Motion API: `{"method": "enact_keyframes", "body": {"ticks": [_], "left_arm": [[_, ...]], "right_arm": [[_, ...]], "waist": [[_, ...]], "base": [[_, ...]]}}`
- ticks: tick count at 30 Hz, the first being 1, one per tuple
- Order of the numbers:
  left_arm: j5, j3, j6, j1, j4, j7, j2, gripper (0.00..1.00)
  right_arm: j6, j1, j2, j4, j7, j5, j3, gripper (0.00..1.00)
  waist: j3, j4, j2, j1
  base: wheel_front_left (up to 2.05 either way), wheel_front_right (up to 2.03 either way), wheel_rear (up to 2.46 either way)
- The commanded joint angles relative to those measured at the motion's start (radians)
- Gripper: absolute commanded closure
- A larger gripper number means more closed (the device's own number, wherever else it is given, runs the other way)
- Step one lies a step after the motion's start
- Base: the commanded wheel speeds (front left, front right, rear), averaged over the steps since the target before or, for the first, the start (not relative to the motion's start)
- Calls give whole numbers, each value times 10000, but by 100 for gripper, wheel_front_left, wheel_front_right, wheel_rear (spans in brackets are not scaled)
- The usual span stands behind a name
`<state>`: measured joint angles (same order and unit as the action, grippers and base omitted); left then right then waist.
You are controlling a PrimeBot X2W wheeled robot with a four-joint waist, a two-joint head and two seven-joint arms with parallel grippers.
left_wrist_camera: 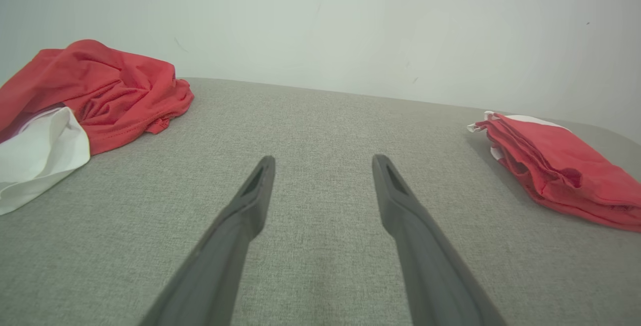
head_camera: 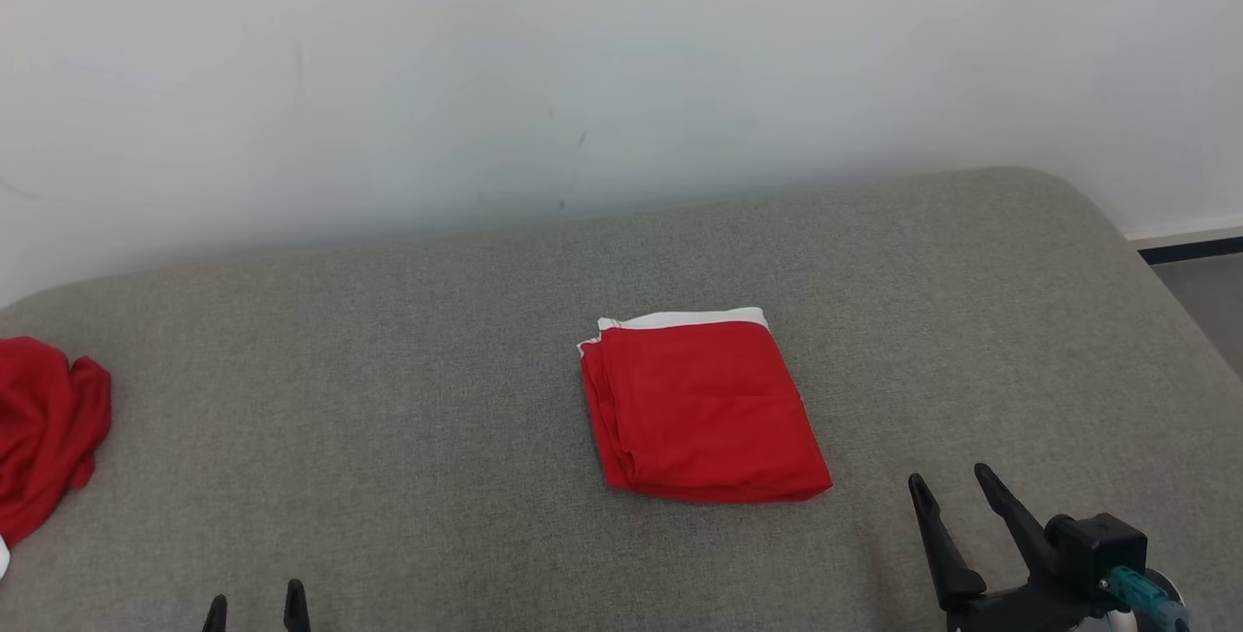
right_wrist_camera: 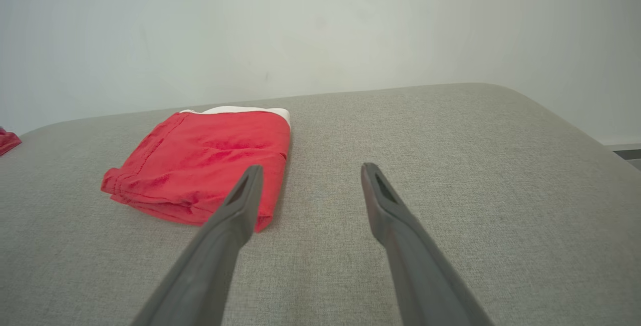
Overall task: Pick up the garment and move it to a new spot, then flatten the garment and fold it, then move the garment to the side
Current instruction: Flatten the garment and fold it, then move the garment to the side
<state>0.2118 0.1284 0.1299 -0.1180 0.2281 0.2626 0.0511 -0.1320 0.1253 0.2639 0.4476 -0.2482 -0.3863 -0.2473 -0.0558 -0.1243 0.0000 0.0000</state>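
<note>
A red garment (head_camera: 699, 406) with a white edge lies folded into a neat rectangle at the middle of the grey cushioned surface (head_camera: 408, 341). It also appears at the right of the left wrist view, folded garment (left_wrist_camera: 556, 166), and at the left of the right wrist view, folded garment (right_wrist_camera: 205, 163). My right gripper (head_camera: 950, 479) hovers open, to the right of and nearer than the garment, holding nothing; its jaws frame bare fabric, right gripper (right_wrist_camera: 309, 171). My left gripper (head_camera: 254, 601) peeks in at the bottom left, open and empty, left gripper (left_wrist_camera: 323, 161).
A crumpled red garment (head_camera: 44, 433) with a white piece (left_wrist_camera: 37, 155) sits at the far left edge of the surface. A white wall (head_camera: 621, 59) stands right behind the surface. The surface's rounded right corner (head_camera: 1117, 224) drops to the floor.
</note>
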Motion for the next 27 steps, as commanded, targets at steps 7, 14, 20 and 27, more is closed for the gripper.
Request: {"method": "enact_keyframes", "body": {"ticks": [7, 14, 20, 27], "left_arm": [[37, -111, 0, -99, -12, 32, -11, 0], [59, -82, 1, -124, -21, 34, -13, 0], [62, -103, 1, -115, -16, 32, -13, 0], [82, -153, 2, -93, 10, 32, -13, 0]], "right_arm": [[22, 123, -26, -51, -86, 39, -50, 0], [22, 151, -68, 2, -68, 97, -25, 0], [22, 160, -35, 11, -33, 65, -41, 0], [22, 259, 35, -68, 106, -15, -109, 0]], "waist": [[57, 39, 0, 0], [79, 34, 0, 0], [92, 50, 0, 0], [113, 125, 0, 0]], "base": [[0, 0, 0], [0, 0, 0], [0, 0, 0], [0, 0, 0]]}}
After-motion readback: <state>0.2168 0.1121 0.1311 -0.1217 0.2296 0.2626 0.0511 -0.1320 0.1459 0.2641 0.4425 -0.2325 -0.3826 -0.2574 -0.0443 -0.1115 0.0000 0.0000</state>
